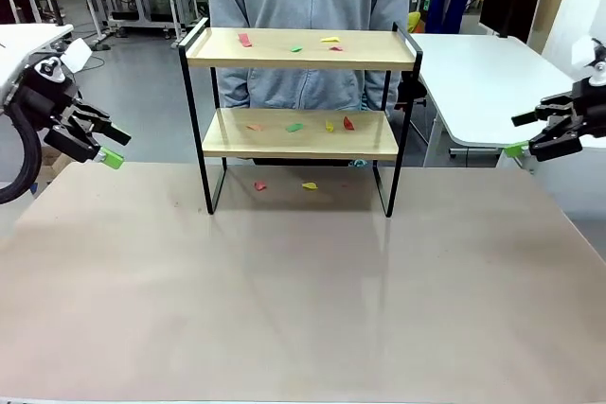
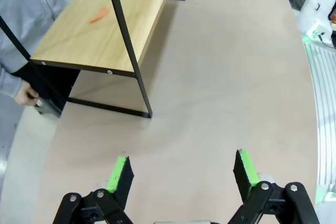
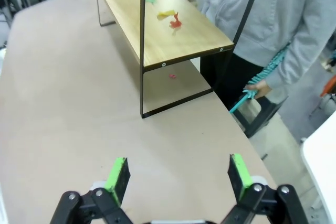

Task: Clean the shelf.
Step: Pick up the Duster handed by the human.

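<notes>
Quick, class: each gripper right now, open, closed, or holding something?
Left gripper: open, holding nothing.
Right gripper: open, holding nothing.

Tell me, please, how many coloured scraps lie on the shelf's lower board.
4, in a row across the lower board of the shelf: orange scrap at the left, then green scrap, yellow scrap, red scrap.

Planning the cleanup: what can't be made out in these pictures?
- Scraps on the shelf: too small in the front view to identify.
- Shelf's top board: cut off by the top edge in both wrist views.
- Teal thing in the person's hand: partly hidden by it, right wrist view.
</notes>
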Controlling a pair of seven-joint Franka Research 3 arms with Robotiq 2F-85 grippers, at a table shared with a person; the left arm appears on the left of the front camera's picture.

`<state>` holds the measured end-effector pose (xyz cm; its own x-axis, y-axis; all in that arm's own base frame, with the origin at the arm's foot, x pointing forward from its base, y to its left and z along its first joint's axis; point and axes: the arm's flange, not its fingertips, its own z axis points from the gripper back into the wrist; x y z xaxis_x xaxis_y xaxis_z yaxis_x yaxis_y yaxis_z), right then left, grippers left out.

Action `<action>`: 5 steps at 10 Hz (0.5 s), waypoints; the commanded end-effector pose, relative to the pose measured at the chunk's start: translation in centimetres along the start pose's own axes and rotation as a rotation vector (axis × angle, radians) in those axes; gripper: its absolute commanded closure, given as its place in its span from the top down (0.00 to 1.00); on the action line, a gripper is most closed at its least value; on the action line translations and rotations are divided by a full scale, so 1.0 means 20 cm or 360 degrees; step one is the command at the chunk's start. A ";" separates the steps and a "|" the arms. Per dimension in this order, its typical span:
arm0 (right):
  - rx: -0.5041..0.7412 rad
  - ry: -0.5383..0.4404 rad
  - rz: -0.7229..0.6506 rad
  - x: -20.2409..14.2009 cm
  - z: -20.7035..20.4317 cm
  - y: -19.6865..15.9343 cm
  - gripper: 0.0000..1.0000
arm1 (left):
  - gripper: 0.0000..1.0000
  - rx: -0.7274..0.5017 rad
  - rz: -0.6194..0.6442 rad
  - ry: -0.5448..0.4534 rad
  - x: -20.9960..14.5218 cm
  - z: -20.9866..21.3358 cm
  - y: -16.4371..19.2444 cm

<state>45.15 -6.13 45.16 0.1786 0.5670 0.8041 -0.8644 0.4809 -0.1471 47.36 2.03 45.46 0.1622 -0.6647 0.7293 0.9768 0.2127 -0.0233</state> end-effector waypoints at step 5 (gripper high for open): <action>0.0108 -0.0212 -0.0044 -0.14 0.04 -0.25 1.00 | 1.00 -0.0054 0.0062 -0.0280 -0.17 0.12 0.26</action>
<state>45.69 -7.88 45.34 0.1977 0.5138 0.8348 -0.8674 0.4884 -0.0952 48.77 4.35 45.25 0.1874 -0.6047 0.7741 0.9695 0.2406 -0.0467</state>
